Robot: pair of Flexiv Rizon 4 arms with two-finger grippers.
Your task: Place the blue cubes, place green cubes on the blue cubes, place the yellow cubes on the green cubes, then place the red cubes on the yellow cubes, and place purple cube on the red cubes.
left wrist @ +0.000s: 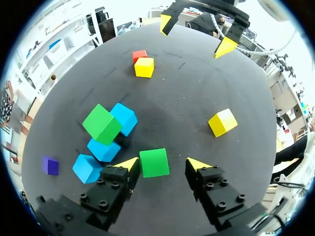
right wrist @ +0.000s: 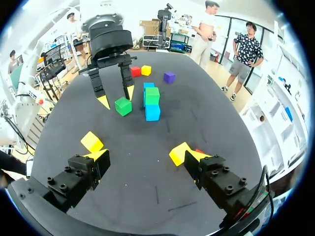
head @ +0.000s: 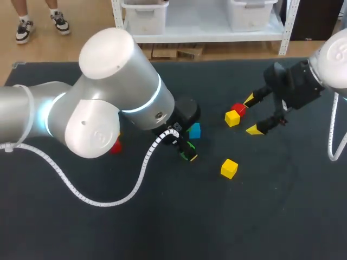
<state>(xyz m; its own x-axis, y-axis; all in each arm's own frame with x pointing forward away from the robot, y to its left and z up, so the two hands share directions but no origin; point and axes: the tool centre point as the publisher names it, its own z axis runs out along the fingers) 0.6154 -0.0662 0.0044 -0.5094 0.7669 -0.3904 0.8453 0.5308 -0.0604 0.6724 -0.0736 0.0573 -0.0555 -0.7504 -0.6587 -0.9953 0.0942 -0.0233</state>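
My left gripper (left wrist: 163, 163) stands open low over a green cube (left wrist: 154, 162); the cube touches one fingertip, with a gap to the other. Beside it lie three blue cubes (left wrist: 103, 150), with a second green cube (left wrist: 102, 124) tilted on top of them. A purple cube (left wrist: 49, 165) lies apart from them. My right gripper (head: 252, 115) is open and empty above a yellow cube (head: 232, 118) and a red cube (head: 238, 109). Another yellow cube (head: 229, 168) lies alone. In the right wrist view the left gripper (right wrist: 116, 97) hangs over the green cube (right wrist: 123, 106).
A further red cube (right wrist: 135, 71) and yellow cube (right wrist: 146, 70) sit together to the left of the blue group, mostly hidden by my left arm in the head view. The dark table (head: 282, 216) is bare at the front right.
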